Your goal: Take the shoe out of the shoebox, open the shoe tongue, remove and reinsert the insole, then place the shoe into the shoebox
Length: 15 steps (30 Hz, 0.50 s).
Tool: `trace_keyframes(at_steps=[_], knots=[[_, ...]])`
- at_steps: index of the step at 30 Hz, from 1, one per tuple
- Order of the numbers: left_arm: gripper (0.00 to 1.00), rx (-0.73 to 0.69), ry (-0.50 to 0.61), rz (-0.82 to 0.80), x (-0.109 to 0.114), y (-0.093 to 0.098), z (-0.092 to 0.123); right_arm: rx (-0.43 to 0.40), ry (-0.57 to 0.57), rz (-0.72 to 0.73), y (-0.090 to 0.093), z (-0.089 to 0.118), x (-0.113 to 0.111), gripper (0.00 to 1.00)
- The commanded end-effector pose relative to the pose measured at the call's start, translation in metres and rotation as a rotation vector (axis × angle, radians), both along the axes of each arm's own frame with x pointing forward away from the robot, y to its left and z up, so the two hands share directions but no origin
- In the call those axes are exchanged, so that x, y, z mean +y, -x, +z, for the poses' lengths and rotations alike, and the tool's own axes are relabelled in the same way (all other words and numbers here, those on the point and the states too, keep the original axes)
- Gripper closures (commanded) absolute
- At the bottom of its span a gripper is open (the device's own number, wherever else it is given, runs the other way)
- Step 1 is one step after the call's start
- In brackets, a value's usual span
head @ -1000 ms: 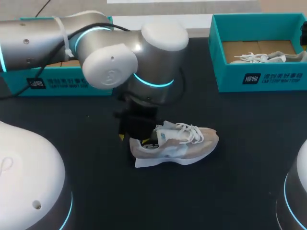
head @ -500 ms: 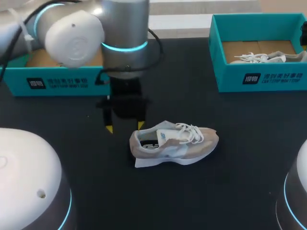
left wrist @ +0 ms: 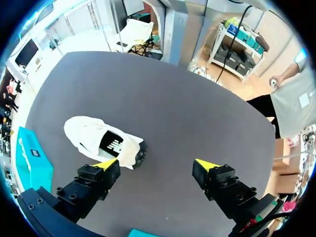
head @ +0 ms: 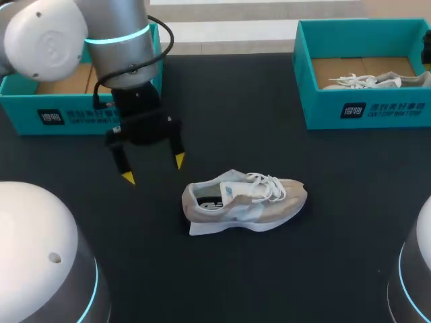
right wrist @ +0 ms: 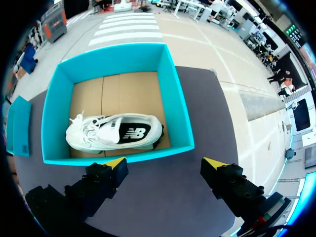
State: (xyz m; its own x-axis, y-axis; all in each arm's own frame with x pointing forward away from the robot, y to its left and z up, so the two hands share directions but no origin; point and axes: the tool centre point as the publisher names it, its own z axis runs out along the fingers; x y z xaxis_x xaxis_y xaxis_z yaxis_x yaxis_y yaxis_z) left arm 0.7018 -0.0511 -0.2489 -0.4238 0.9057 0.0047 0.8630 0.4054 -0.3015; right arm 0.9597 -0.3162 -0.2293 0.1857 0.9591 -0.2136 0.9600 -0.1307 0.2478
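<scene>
The left tool [head: 153, 168] hangs with its fingers spread and nothing between them, just beside the heel of the beige sneaker [head: 242, 202]. The right tool [right wrist: 164, 162], likewise spread and empty, hovers over the near wall of the right shoebox [right wrist: 177, 108], where a second sneaker [right wrist: 116, 132] lies.

The beige sneaker stands on its sole on the counter [head: 269, 134], well apart from both boxes, so the taking-out is done. An insole shows inside it; whether it has been pulled and refitted cannot be told. Boxing the shoe certainly remains. The counter is dark and matte, with the left shoebox [head: 74, 116] at its far edge.
</scene>
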Motion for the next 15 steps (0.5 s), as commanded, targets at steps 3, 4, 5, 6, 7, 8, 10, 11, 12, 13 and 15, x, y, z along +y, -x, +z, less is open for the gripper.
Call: trace_keyframes(at_steps=[3,4,5,6,7,8,10,11,12,13,15], knots=[[0.00,0.062,0.066,0.057,0.008,0.000,-0.002,-0.001,0.000,-0.001,0.000,0.000,0.000,0.00],[0.00,0.082,0.070,0.104,0.012,-0.004,-0.005,-0.001,0.000,-0.001,0.000,0.000,0.000,0.00],[0.00,0.098,0.095,0.148,0.017,-0.007,-0.009,-0.001,0.000,-0.001,0.000,0.000,0.000,0.00],[0.00,0.140,0.103,0.209,0.020,-0.010,-0.011,-0.001,0.000,-0.001,0.000,0.000,0.000,0.00],[0.00,0.177,0.114,0.226,0.023,-0.012,-0.013,-0.001,0.000,-0.001,0.000,0.000,0.000,0.00],[0.00,0.197,0.140,0.274,0.027,-0.013,-0.014,-0.001,0.000,-0.001,0.000,0.000,0.000,0.00],[0.00,0.266,0.188,0.324,0.033,-0.014,-0.015,-0.001,0.000,-0.001,0.000,0.000,0.000,0.00],[0.00,0.311,0.237,0.368,0.037,-0.013,-0.014,-0.001,0.000,-0.001,0.000,0.000,0.000,0.00],[0.00,0.332,0.261,0.400,0.040,-0.010,-0.015,-0.001,0.000,-0.001,0.000,0.000,0.000,0.00],[0.00,0.341,0.278,0.414,0.041,-0.009,-0.016,-0.001,0.000,-0.001,0.000,0.000,0.000,0.00],[0.00,0.399,0.336,0.481,0.046,-0.005,-0.018,-0.001,0.000,-0.001,0.000,0.000,0.000,0.00]])
